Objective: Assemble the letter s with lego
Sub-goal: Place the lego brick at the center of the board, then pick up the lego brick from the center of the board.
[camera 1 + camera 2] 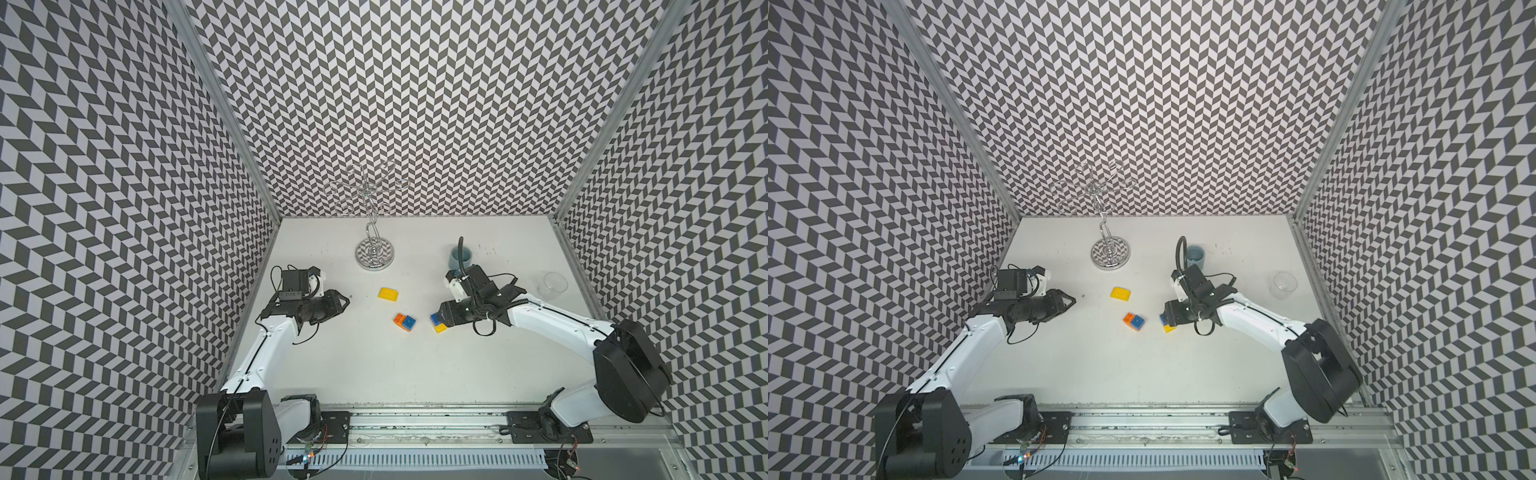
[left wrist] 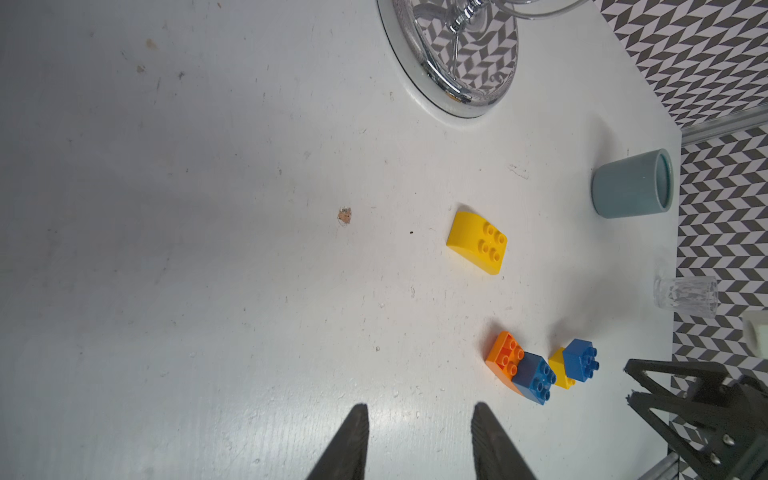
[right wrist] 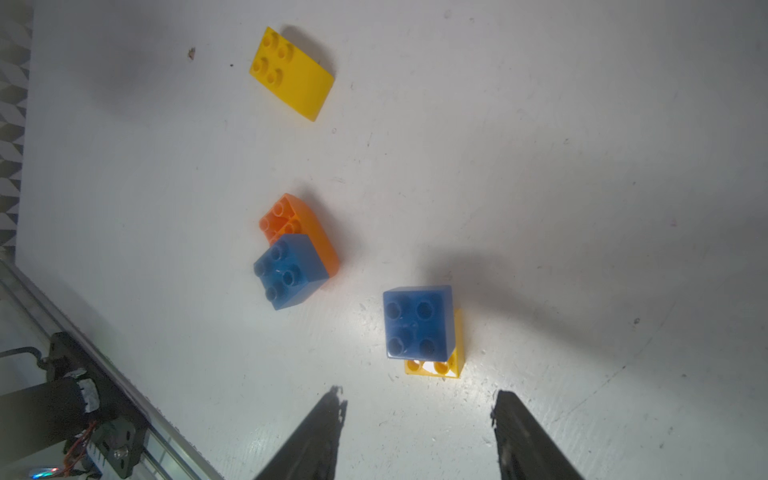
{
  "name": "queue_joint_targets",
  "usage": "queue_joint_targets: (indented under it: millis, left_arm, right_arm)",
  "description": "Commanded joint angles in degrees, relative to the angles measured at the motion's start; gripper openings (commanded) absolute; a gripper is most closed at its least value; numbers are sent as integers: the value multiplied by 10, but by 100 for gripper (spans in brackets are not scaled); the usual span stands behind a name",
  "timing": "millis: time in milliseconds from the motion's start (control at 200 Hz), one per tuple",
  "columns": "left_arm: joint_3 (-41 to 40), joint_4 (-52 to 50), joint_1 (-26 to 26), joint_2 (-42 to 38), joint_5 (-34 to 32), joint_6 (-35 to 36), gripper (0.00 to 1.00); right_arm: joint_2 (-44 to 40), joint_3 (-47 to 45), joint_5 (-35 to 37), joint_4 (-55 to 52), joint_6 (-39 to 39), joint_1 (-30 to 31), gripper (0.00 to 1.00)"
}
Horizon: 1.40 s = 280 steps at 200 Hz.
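Black tapered right fingers [image 3: 320,428] stood spread, empty, just short of a glossy studded blue square [image 3: 417,322] atop a yellow brick [image 3: 453,365]; left fingers [image 2: 353,432] slightly parted, empty.

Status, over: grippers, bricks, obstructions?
Both open, empty: left gripper aside, right gripper facing blue square plastic brick on small yellow brick. Second blue square on orange brick; curved yellow brick loose; three separate groups. Grey cup, clear glass stand apart.

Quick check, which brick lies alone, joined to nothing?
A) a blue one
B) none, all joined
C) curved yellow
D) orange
C: the curved yellow brick lies apart; one blue brick sits on the orange brick, the other blue brick on the small yellow brick.
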Motion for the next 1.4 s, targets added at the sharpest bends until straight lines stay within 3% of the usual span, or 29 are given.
queue_joint_targets:
  millis: [0, 265, 631, 976, 1397]
  left_arm:
    - [-6, 7, 1, -3, 6, 7, 43]
    - [-6, 7, 0, 0, 7, 7, 43]
    - [-6, 8, 1, 8, 11, 8, 43]
    - [-6, 7, 0, 8, 11, 8, 43]
    - [-6, 7, 1, 11, 10, 8, 43]
  right_arm:
    - [9, -6, -24, 36, 12, -2, 58]
    - [-25, -72, -49, 108, -4, -3, 60]
    - [-106, -185, 38, 248, -51, 60, 63]
    - [-60, -193, 90, 276, -53, 66, 61]
    - [-22, -202, 65, 311, -61, 69, 58]
